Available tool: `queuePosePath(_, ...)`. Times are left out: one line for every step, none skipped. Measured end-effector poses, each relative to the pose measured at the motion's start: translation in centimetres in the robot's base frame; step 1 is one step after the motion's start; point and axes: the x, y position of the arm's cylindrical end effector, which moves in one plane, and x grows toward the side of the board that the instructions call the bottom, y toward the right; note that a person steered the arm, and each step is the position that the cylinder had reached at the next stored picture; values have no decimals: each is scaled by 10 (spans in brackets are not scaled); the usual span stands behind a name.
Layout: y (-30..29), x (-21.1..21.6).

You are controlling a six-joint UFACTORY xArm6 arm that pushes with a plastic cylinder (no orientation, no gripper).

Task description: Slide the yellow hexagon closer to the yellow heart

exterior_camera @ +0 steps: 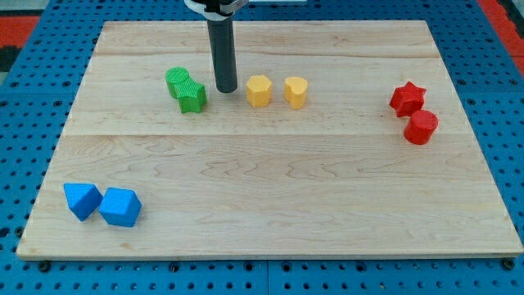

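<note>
My tip (226, 89), the lower end of the straight dark rod, rests on the pale wooden board (270, 180) in its upper half. There are no jaws to open or close; the rod holds nothing and touches no block.

Just to the view's right of my tip stands the yellow hexagon block (259, 90), close by but with a narrow strip of wood between them. Beyond the hexagon, further to the view's right, sits the yellow heart block (295, 92), near the hexagon yet apart from it.

Just to the view's left of my tip lie two green blocks touching one another: a rounded green block (178, 80) and a green star-like block (193, 97) slightly lower.

Far to the view's right of my tip are a red star block (407, 98) and a red rounded block (421, 127) just below it. Well below my tip, towards the view's bottom left, two blue blocks (103, 203) sit side by side.
</note>
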Motion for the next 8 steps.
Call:
queuePosePath(5,0)
queuePosePath(23,0)
queuePosePath(26,0)
queuePosePath(32,0)
queuePosePath(32,0)
queuePosePath(32,0)
queuePosePath(32,0)
queuePosePath(32,3)
